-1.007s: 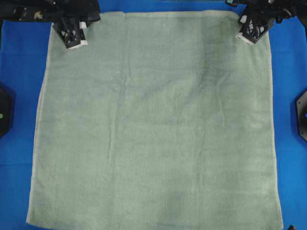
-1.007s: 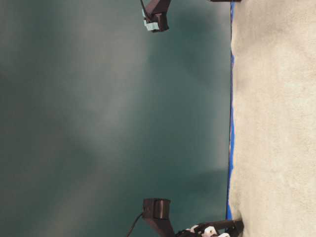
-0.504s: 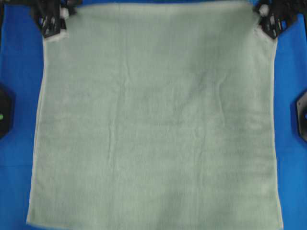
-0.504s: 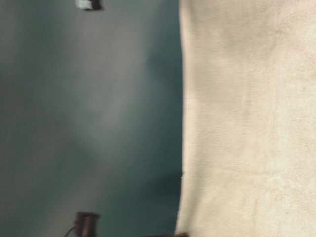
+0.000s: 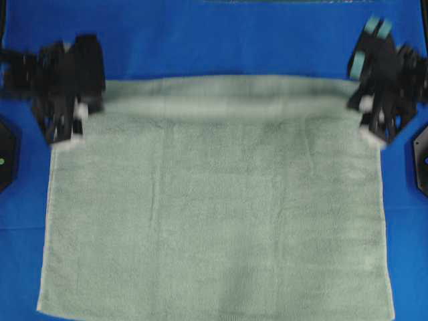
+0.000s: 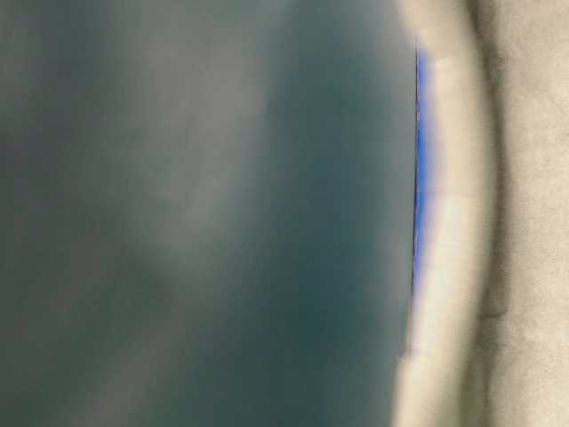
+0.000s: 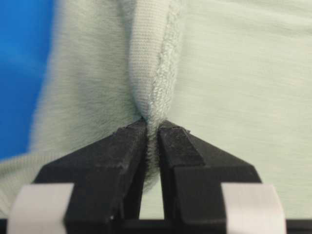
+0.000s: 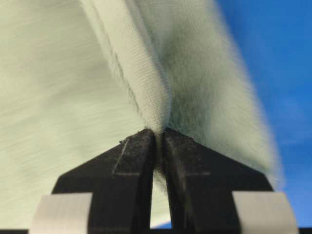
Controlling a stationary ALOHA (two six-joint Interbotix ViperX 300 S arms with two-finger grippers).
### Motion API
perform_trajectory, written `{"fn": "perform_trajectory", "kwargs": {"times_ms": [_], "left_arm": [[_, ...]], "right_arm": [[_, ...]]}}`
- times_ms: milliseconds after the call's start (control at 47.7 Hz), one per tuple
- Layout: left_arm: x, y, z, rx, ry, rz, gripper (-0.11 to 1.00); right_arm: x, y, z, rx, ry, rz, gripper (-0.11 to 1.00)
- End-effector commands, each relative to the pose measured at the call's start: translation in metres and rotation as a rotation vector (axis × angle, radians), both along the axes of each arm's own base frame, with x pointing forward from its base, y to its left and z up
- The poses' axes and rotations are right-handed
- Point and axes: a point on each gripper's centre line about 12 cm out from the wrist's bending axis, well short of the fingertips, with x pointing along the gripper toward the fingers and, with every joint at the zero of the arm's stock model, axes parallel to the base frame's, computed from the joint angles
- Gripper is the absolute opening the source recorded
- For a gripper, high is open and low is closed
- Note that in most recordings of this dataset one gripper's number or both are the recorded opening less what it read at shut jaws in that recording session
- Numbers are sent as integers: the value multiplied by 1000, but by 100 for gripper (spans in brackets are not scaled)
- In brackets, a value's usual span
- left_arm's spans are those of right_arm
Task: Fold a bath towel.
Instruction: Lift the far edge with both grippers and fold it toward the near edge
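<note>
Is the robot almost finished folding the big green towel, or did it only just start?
Only just started. Done: the left gripper and right gripper are each shut on a far corner of the large sage-green terry bath towel. In hand: that far edge is lifted and carried over the rest of the towel, leaving bright blue table cloth showing beyond it. Left: laying the edge down to complete the first fold, then any further folds.

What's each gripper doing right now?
Left gripper: shut on the towel, pinching its hem.
Right gripper: shut on the towel, pinching its hem.
</note>
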Motion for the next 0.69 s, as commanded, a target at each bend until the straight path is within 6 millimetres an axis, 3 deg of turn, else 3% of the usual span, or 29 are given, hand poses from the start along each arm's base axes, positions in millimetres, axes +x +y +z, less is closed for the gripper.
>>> {"fn": "perform_trajectory", "kwargs": {"times_ms": [0, 210, 336, 567, 671], "left_arm": [[2, -38, 1, -62, -32, -38, 5], [-7, -135, -7, -248, -76, -135, 5], [-11, -177, -11, -321, -52, -180, 5], [-2, -244, -17, -329, 9, -306, 5], [2, -263, -22, -321, 27, -339, 5]], "right_arm": [[5, 39, 1, 72, -20, 73, 8], [6, 127, -6, 232, -23, 171, 8], [3, 169, -15, 286, 26, 196, 8], [9, 241, -26, 339, 67, 272, 8], [14, 265, -29, 358, 68, 295, 8]]}}
